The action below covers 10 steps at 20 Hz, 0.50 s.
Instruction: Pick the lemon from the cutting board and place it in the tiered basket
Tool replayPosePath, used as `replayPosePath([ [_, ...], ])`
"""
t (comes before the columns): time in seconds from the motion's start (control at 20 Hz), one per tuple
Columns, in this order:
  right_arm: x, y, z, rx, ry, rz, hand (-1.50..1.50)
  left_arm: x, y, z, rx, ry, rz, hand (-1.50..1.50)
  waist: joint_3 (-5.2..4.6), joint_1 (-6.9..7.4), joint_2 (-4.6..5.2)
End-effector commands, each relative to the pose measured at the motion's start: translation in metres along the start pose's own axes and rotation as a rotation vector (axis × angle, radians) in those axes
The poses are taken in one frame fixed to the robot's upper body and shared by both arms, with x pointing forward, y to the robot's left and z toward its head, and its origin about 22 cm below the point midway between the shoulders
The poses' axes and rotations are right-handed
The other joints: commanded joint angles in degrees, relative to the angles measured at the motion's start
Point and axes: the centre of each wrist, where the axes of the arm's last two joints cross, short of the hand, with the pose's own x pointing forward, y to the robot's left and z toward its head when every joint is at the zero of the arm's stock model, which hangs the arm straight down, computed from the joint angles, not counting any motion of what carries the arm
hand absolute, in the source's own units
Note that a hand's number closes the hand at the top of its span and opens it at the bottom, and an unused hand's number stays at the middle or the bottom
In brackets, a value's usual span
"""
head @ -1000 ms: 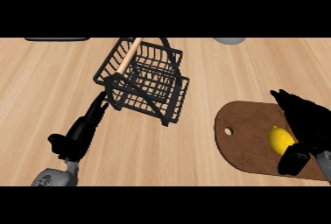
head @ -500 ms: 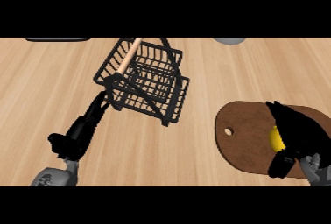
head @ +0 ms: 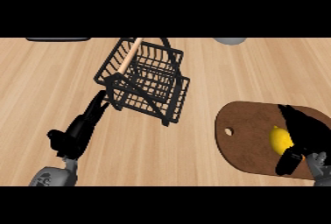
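1. While the wooden worktop (head: 245,74) carries everything, nothing on it has reached its goal yet.
2. Near the middle stands the black tiered basket (head: 145,81), and I see no fruit in it.
3. At the right lies the brown cutting board (head: 249,135), well apart from the basket.
4. At the lower left, the left hand (head: 81,129) rests open with straight fingers, just beside the basket.
5. On the board, the right hand (head: 304,135) covers the lemon, with fingers curling around it; the grip looks not finished.
6. Half hidden, the lemon (head: 280,139) is on the board. Lifting, carrying and placing remain.
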Motion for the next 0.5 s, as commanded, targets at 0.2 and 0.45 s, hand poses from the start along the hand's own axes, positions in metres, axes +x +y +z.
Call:
replayPosePath([
  [0.2, -0.023, 0.008, -0.020, 0.034, 0.056, 0.002, -1.50, 0.004, 0.007, -0.018, -0.004, 0.003, -0.001, 0.00, -0.30, -0.35, 0.40],
  [0.45, -0.001, 0.025, -0.032, 0.040, 0.027, -0.015, -1.50, -0.005, -0.023, -0.016, -0.021, -0.005, 0.039, 0.00, -0.29, -0.05, 0.45],
])
